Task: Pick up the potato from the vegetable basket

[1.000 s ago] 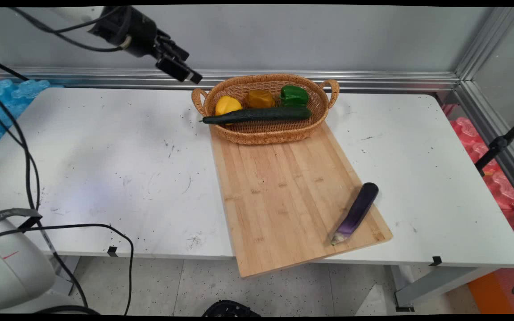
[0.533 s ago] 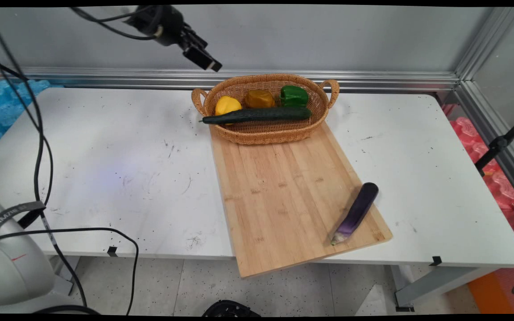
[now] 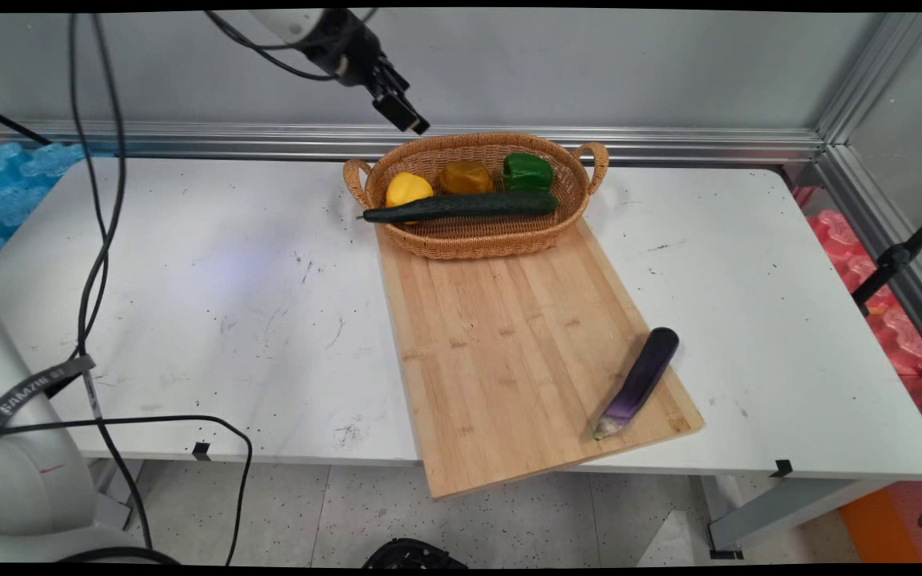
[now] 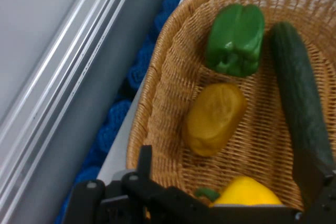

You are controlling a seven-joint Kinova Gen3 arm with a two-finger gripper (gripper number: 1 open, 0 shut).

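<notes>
In the main view: white table (image 3: 189, 264) filling the middle of the frame, grey wall behind, and, seen only there, one wooden board (image 3: 517, 352) at centre with one eggplant (image 3: 639, 382) lying at its lower right corner. In both views: one wicker basket (image 3: 477, 236) at upper centre, on the board's far end, holding one cucumber (image 3: 461, 206), one green pepper (image 3: 527, 171), one orange pepper (image 3: 466, 177), one yellow pepper (image 3: 407, 189). Above the basket's upper left rim, apart from it, black gripper (image 3: 406, 120), empty, open.
</notes>
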